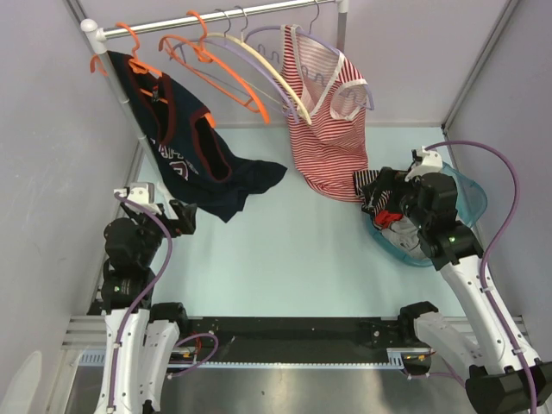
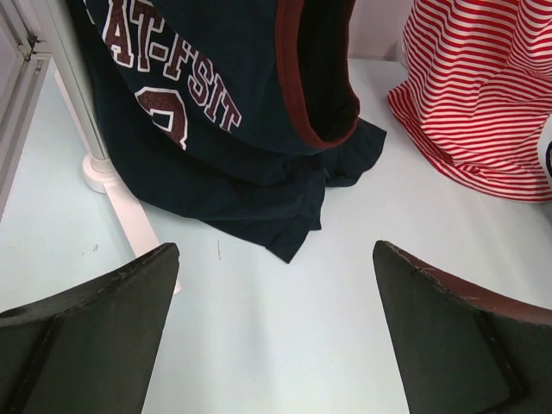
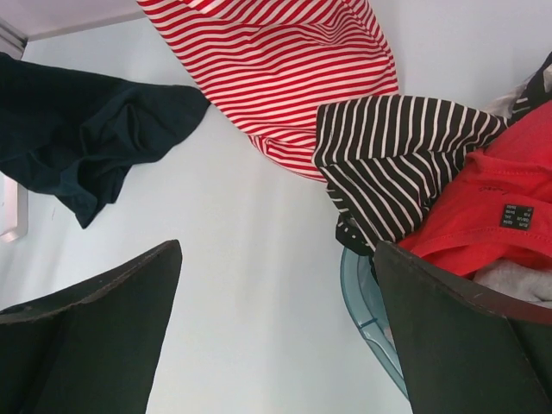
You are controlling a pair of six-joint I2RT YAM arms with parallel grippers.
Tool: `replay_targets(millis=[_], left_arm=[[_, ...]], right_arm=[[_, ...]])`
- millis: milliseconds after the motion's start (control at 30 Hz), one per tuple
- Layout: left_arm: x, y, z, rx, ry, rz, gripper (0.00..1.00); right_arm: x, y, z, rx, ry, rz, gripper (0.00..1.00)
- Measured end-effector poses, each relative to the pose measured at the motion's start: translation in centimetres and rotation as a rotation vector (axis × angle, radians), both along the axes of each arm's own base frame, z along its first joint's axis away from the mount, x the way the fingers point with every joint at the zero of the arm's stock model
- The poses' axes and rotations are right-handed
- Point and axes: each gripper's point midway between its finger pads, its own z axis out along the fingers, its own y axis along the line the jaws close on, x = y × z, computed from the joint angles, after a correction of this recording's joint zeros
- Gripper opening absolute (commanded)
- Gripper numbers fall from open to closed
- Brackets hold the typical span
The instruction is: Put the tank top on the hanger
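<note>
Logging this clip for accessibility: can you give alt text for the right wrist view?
The right gripper, jaws open and empty, hovers over the pale table beside a blue basket spilling a black-and-white striped garment and a red garment. A red-and-white striped top and a navy top show beyond.

Lilac walls (image 1: 43, 129), pale aqua tabletop (image 1: 285, 250) (evenly lit), metal clothes rail (image 1: 164, 26)
</note>
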Motion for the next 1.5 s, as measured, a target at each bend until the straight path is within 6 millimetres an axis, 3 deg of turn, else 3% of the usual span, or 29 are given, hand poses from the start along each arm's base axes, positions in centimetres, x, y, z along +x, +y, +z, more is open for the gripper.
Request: replay_targets(millis=[367,600,700,800,900,967,1333,1500], left_arm=[[0.0,0.5,0.1,0.005,-0.003,0.026,0.99],[0.0,0.3,-0.2,0.004,0.001,0.02,0.99],[0.0,0.3,-0.2,0.003,0.002,0.016,0.99],[0.0,0.2,-0.2,0.003,0.002,0.015,0.99],[0.0,0.1,-0.1,0.005,-0.001,0.014,0.99],[-0.1,0.1,-0.1,0.006,-0.004,0.015,0.99],[-0.1,0.0,-0.1,0.009,-0.003,0.016,1.0],[0.0,0.2,-0.1,0.012,-0.003,0.028,0.99]], right_arm=[[0.3,-1.1,-0.2,-0.021,0.001,-0.064,1.0],[0.6,-3.8,-0.6,-0.082,0.012,-0.192,1.0],[0.7,-6.5,-1.0,-0.1,0.065,-0.293,1.0],[1.4,-11.5,-1.0,-0.08,0.134,-0.47,1.0],[0.8,-15.7,-2.0,-0.042,0.194,-0.61,0.97],[0.2,-17.1,-2.9,-0.014,0.224,-0.65,0.95],[-1.5,-14.9,-9.5,0.101,0.383,-0.6,0.88],[-2.7,-14.3,-11.0,0.107,0.402,-0.603,0.84]])
